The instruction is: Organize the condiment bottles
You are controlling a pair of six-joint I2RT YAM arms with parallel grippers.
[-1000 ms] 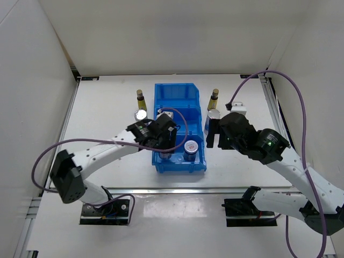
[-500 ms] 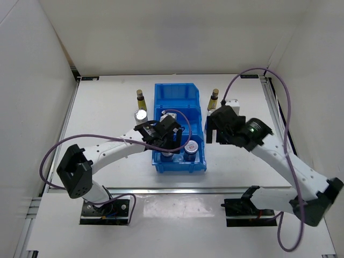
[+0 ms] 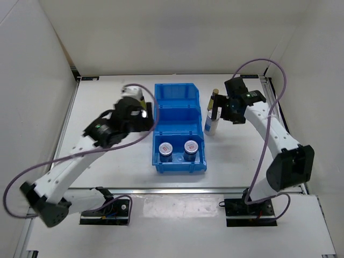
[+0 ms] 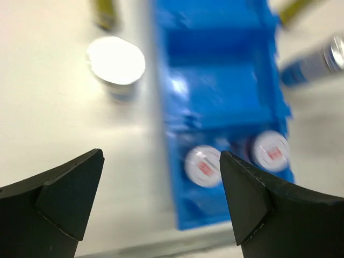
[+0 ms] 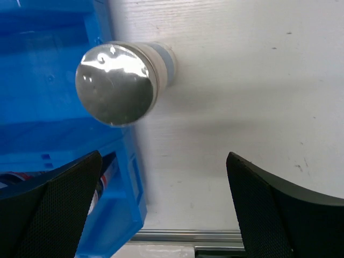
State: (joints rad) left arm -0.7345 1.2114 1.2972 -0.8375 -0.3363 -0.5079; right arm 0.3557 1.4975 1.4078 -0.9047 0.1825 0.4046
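Two short jars with red-marked lids (image 3: 166,148) (image 3: 190,146) stand in the front compartment of the blue bin (image 3: 180,91). They also show in the left wrist view (image 4: 202,166) (image 4: 270,151). My left gripper (image 3: 142,115) (image 4: 161,188) is open and empty. It hangs left of the bin, over a white silver-topped cylinder (image 4: 115,60), with an amber bottle (image 4: 105,13) behind it. My right gripper (image 3: 216,112) (image 5: 164,204) is open and empty. It hangs above the other white cylinder (image 3: 210,126) (image 5: 115,83), right of the bin. The second amber bottle (image 3: 215,95) stands behind it.
The bin's middle compartment (image 3: 179,122) and back compartment hold nothing. White walls close the table on three sides. A metal rail (image 3: 172,189) runs along the front edge. The bin's right wall (image 5: 129,177) stands close to my right gripper's left finger.
My left gripper let go of a jar in the front compartment, then rose and moved back-left out of the bin. My right gripper moved back toward the right cylinder and amber bottle.
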